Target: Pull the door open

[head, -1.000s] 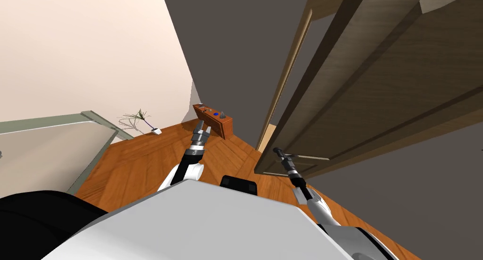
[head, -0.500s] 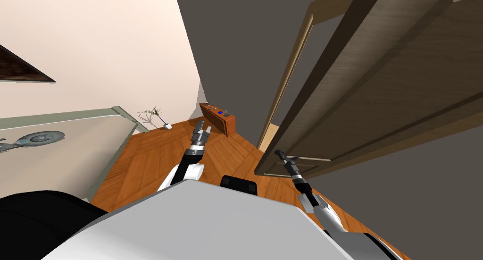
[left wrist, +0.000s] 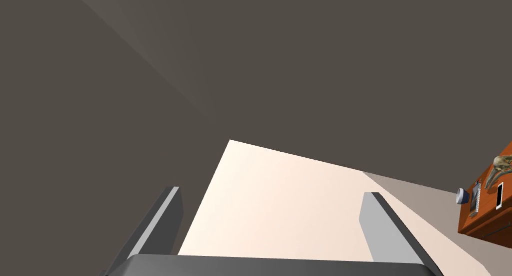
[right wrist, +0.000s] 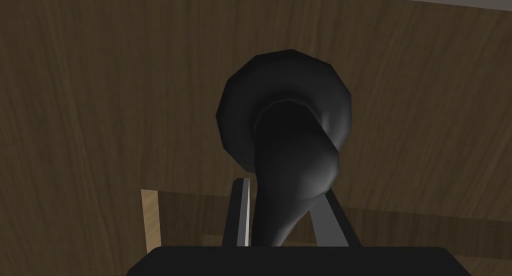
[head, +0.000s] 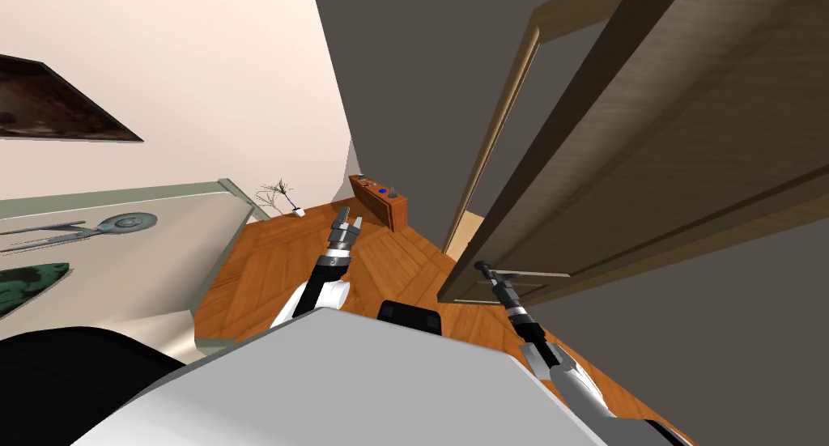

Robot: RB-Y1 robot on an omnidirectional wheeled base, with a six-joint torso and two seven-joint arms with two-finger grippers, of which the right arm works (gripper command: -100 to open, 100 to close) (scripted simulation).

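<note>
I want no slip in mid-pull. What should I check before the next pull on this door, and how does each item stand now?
1. Right gripper shut on the dark door handle: ok, its fingers press the handle's sides.
2. Door free of its frame: ok, it stands ajar.
3. Left gripper away from the door: ok, open, over the floor.
4. Sideboard outside the door's swing: probably ok, it stands by the far wall.
5. Room behind me to back up: cannot tell.
</note>
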